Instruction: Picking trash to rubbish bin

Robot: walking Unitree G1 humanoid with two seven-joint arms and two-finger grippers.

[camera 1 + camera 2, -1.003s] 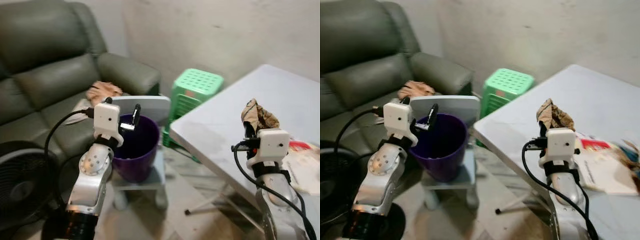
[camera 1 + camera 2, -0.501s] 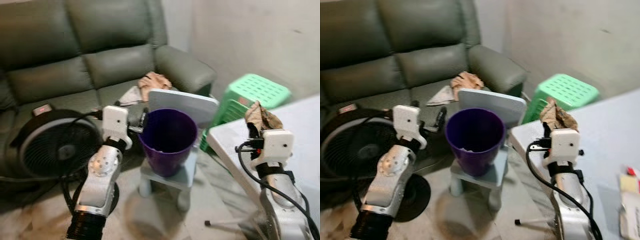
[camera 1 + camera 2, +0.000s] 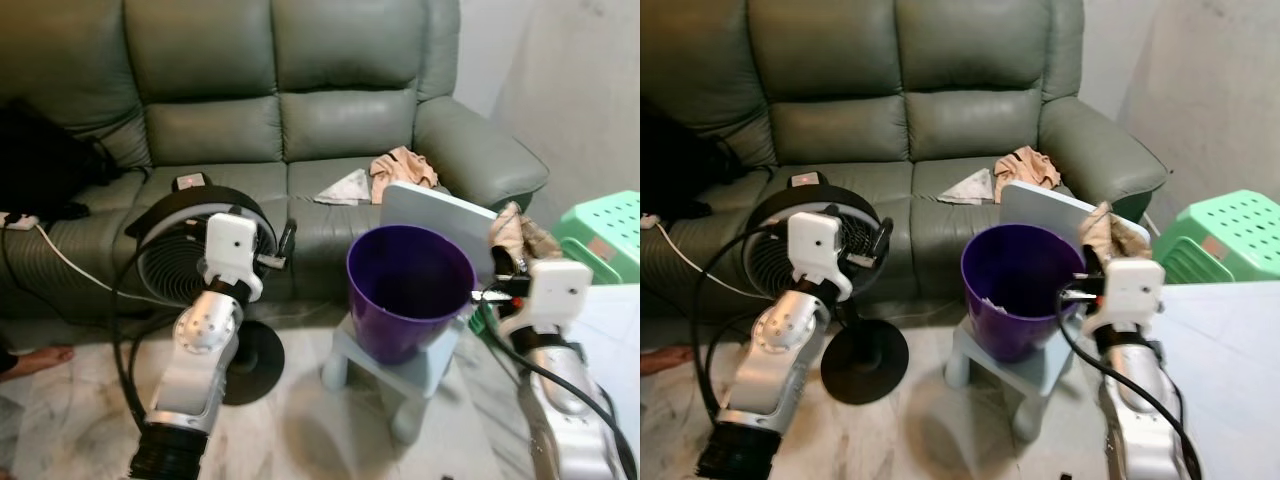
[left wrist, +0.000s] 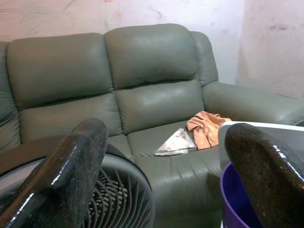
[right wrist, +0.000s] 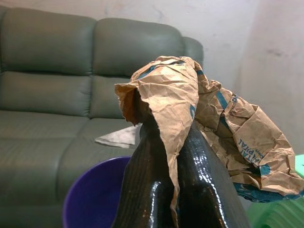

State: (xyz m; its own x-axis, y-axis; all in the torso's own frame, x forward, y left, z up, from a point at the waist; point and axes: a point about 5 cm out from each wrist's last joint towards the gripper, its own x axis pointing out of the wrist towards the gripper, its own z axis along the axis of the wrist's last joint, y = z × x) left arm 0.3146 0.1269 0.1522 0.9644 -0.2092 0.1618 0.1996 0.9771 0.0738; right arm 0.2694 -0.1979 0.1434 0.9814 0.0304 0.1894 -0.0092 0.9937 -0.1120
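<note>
Robot standing over the purple bin (image 3: 410,290) with crumpled paper in its grip.
The right gripper (image 5: 172,156) is pinching a crumpled brown paper bag (image 5: 209,128), fingers pressed together on it, holding it just beside the bin's rim on the side toward the green stool (image 3: 605,225). The left gripper (image 4: 166,156) is hanging with fingers spread on the bin's other side, in front of the black fan (image 3: 165,250). The bin is sitting on a small pale step stool (image 3: 400,365) before the green sofa (image 3: 270,110).

Dim indoor light, soft shadows, slight blur throughout.
</note>
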